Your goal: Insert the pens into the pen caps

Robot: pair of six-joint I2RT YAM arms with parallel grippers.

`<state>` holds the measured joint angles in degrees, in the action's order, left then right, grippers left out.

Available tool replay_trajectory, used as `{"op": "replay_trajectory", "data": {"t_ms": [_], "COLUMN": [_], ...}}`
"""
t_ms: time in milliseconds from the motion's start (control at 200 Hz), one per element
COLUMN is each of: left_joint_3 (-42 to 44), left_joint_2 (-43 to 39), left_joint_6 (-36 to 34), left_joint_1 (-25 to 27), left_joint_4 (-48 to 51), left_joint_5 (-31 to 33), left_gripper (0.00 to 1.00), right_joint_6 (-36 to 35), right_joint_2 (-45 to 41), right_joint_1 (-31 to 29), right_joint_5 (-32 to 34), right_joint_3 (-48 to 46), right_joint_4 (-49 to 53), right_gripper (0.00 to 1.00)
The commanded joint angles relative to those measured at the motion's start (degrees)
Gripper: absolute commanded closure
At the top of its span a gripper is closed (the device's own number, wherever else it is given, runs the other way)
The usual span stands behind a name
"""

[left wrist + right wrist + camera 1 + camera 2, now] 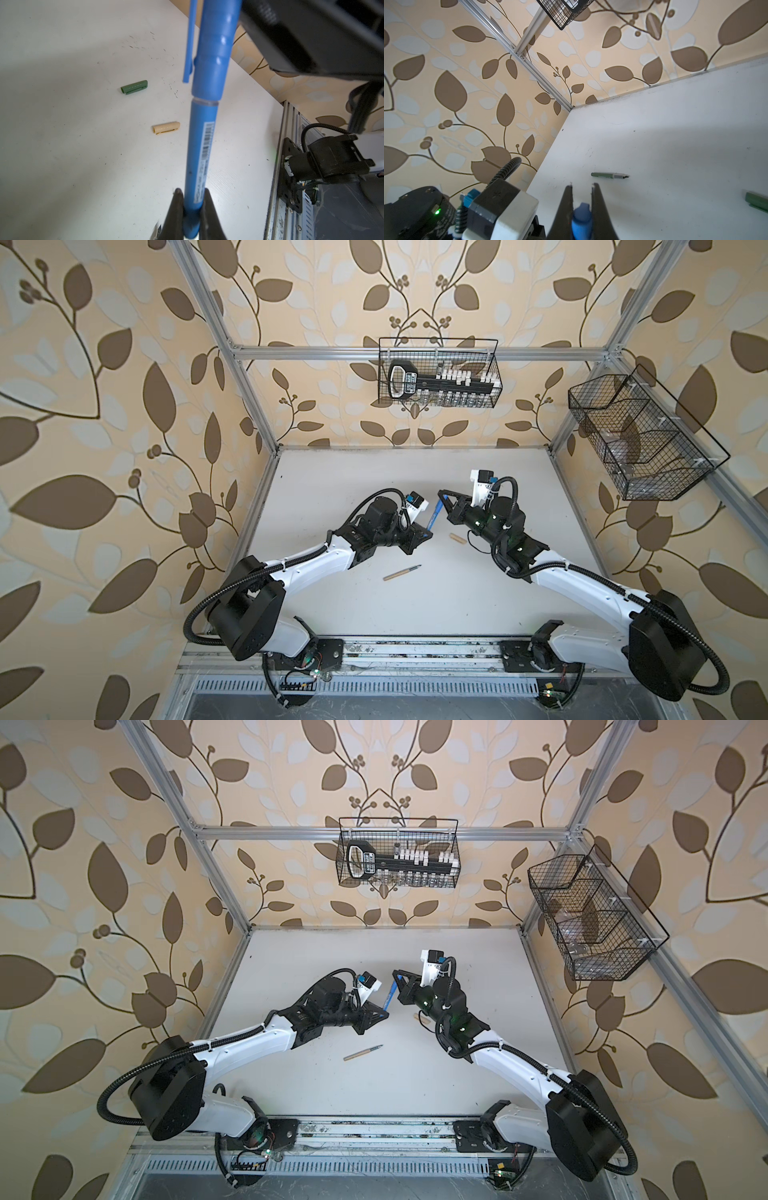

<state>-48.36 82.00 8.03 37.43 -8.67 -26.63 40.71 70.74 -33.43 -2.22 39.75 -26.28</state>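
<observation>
Above the table's middle, the blue pen [432, 519] [390, 997] stands tilted between my two grippers. My left gripper [428, 534] [192, 192] is shut on the lower end of its barrel [202, 149]. The blue cap [216, 52] covers the pen's tip end, its rim at the clear ring, and my right gripper [442, 494] [582, 187] is shut on this cap [581, 218]. The tan pen [402, 573] [363, 1053] lies uncapped near the front. On the table lie the tan cap [456, 538] [166, 128], the green cap [134, 87] and the uncapped green pen [610, 175].
A wire basket [438, 373] with tools hangs on the back rail. Another wire basket [640, 435] hangs on the right frame. Aluminium posts border the white table [374, 481]. The arms' base rail [415, 651] runs along the front edge.
</observation>
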Motion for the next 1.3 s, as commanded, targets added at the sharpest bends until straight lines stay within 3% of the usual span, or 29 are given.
{"op": "replay_trajectory", "data": {"t_ms": [0, 660, 935, 1085, 1190, 1300], "left_joint_3": [-10.09, -10.87, -9.53, -4.59, -2.86, -1.17], "left_joint_2": [-0.55, 4.46, 1.97, -2.2, -3.97, -4.79], "left_joint_6": [8.65, 13.65, 11.87, 10.94, 10.56, 11.37], "left_joint_1": [-6.22, -8.75, -8.57, -7.94, -7.05, -6.16], "left_joint_4": [-21.0, -29.41, -23.91, -21.42, -19.68, -19.62], "left_joint_5": [11.6, 7.65, 0.29, 0.0, -0.58, -1.76], "left_gripper": [1.0, 1.0, 1.0, 1.0, 1.0, 1.0], "right_joint_6": [2.16, 4.63, 3.13, -0.19, -2.17, -4.45], "right_joint_2": [2.3, 1.2, -0.22, -3.64, -5.84, -7.87], "right_joint_1": [-4.7, -5.27, -3.27, 0.59, 1.67, 2.4], "right_joint_5": [-10.79, -8.7, -10.07, -11.84, -11.59, -12.75], "right_joint_3": [-4.65, -7.37, -5.7, -2.63, -1.15, 1.02], "right_joint_4": [13.4, 13.67, 15.7, 20.78, 22.15, 23.75], "right_gripper": [1.0, 1.0, 1.0, 1.0, 0.73, 0.56]}}
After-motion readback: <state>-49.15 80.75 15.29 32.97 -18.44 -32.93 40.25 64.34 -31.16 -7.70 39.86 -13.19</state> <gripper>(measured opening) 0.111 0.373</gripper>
